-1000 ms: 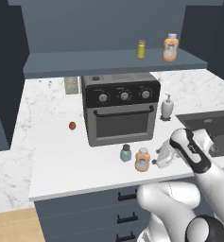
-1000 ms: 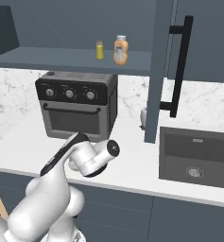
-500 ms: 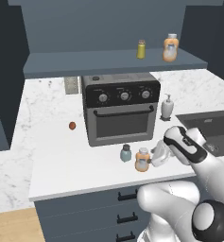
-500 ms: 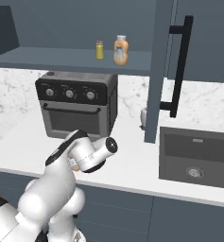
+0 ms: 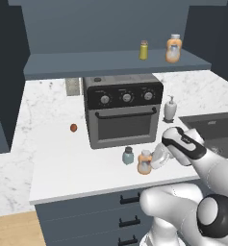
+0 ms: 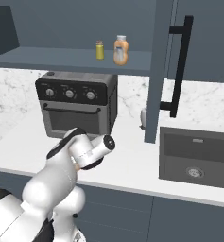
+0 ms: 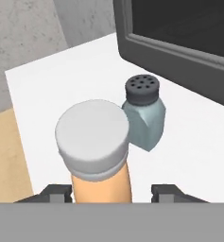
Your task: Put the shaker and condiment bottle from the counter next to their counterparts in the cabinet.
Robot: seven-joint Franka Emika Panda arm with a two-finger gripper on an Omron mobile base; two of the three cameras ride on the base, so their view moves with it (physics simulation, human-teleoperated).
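Note:
The condiment bottle (image 5: 144, 162) (image 7: 97, 142), orange with a pale cap, stands upright on the counter (image 5: 62, 163) in front of the toaster oven. The pale blue-grey shaker (image 5: 128, 155) (image 7: 144, 118) stands just to its left, almost touching it. My gripper (image 5: 152, 161) (image 7: 112, 191) reaches in from the right and straddles the bottle's body, one fingertip on each side with a small gap still showing. The counterparts, a yellow-green shaker (image 5: 144, 50) (image 6: 99, 49) and an orange bottle (image 5: 173, 48) (image 6: 121, 49), stand on the cabinet shelf (image 5: 86, 65) (image 6: 47, 57).
A black toaster oven (image 5: 122, 110) (image 6: 78, 106) stands close behind the bottle. A white soap dispenser (image 5: 170, 108) and the dark sink (image 5: 216, 127) (image 6: 193, 151) are to the right. A small brown thing (image 5: 73, 128) lies to the left. An open cabinet door with a black handle (image 6: 179, 66) hangs at right.
My hand has moved left toward the orange bottle, and the fingers have come in around it. Bottle and shaker have not moved.

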